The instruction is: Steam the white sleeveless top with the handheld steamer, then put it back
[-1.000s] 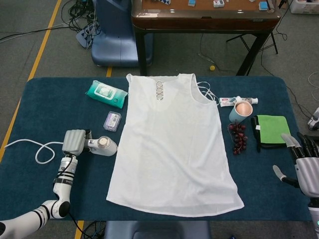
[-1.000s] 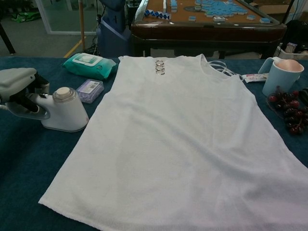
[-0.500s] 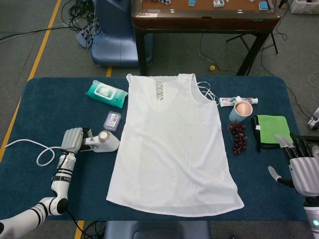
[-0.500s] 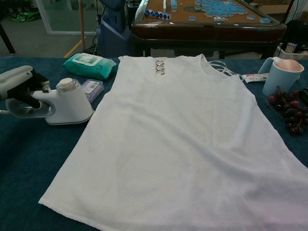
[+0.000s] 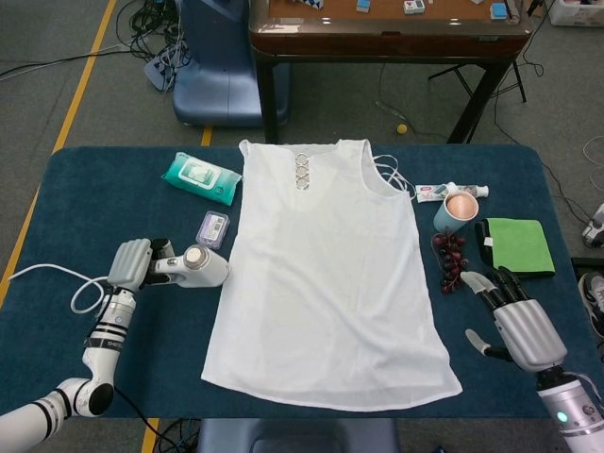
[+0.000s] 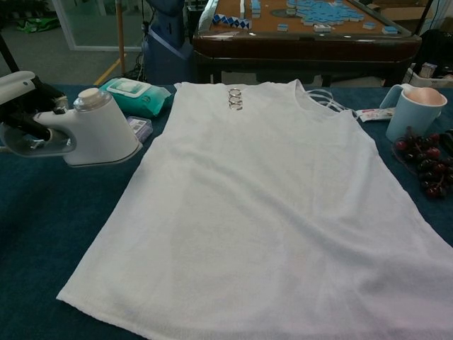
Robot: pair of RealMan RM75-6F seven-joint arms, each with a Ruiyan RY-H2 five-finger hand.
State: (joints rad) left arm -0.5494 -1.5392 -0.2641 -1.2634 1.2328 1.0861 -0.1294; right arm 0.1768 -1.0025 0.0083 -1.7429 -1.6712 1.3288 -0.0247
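Note:
The white sleeveless top [image 5: 326,269] [image 6: 265,205] lies flat in the middle of the blue table, neckline at the far side. My left hand [image 5: 130,263] [image 6: 21,99] grips the handle of the white handheld steamer [image 5: 193,268] [image 6: 95,131], which hangs lifted just left of the top's left edge, its white cord [image 5: 57,276] trailing leftward. My right hand [image 5: 514,316] hovers open over the table to the right of the top's hem, fingers spread, holding nothing. The chest view does not show the right hand.
A green wipes pack [image 5: 200,177] and a small purple box [image 5: 213,228] lie left of the top. On the right are a blue cup [image 5: 456,209], dark grapes [image 5: 453,260], a tube [image 5: 444,192] and a green cloth [image 5: 517,245]. A wooden table [image 5: 387,28] stands behind.
My left hand has raised the steamer off the table and carried it slightly toward the top. My right hand has moved inward to the left, nearer the top.

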